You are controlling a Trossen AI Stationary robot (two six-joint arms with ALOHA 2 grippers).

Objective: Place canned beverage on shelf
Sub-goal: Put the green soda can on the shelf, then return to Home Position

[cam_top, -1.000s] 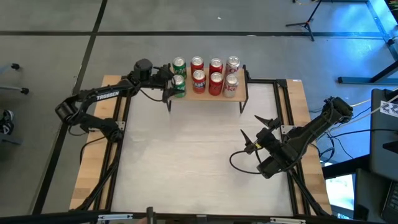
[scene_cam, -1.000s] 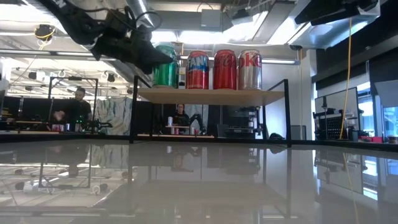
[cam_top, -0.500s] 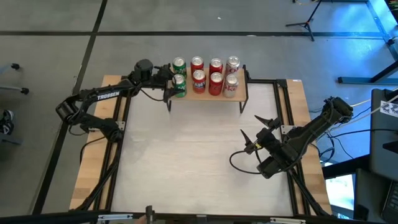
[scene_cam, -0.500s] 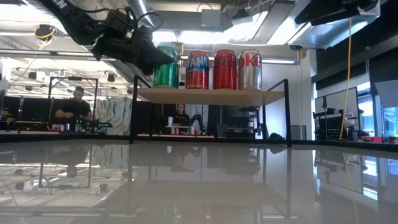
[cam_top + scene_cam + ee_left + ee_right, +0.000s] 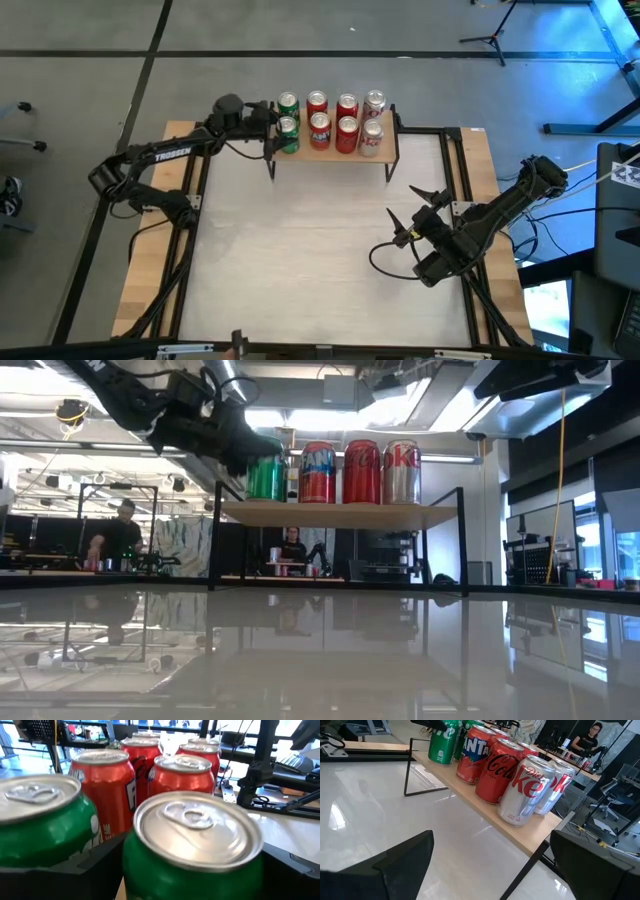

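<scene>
The shelf (image 5: 385, 152) is a light-wood top on thin black legs at the table's far middle; it also shows in the low view (image 5: 340, 515). It carries two rows of cans. My left gripper (image 5: 280, 133) is at the shelf's left end, open around a green can (image 5: 288, 135) in the near row. The can fills the left wrist view (image 5: 192, 850) and stands upright in the low view (image 5: 268, 475). My right gripper (image 5: 400, 200) hangs open and empty over the table's right middle. My left gripper has the green can between its two open fingers, one on each side of the can's wall just below the top rim (image 5: 131, 862). The fingers (image 5: 90, 867) come about level from the table's left. The can stands upright, its base on the shelf's near left corner.
Beside the can at my left gripper stand a second green can (image 5: 288, 104), several red cans (image 5: 320, 125) and two silver cans (image 5: 371, 135). The bare white table (image 5: 300, 240) stretches in front of the shelf. People sit in the room beyond (image 5: 120, 530).
My left gripper has risen slightly and shifted a little toward the table's far edge at the shelf's left end. The green can between its fingers has not moved and stays upright.
</scene>
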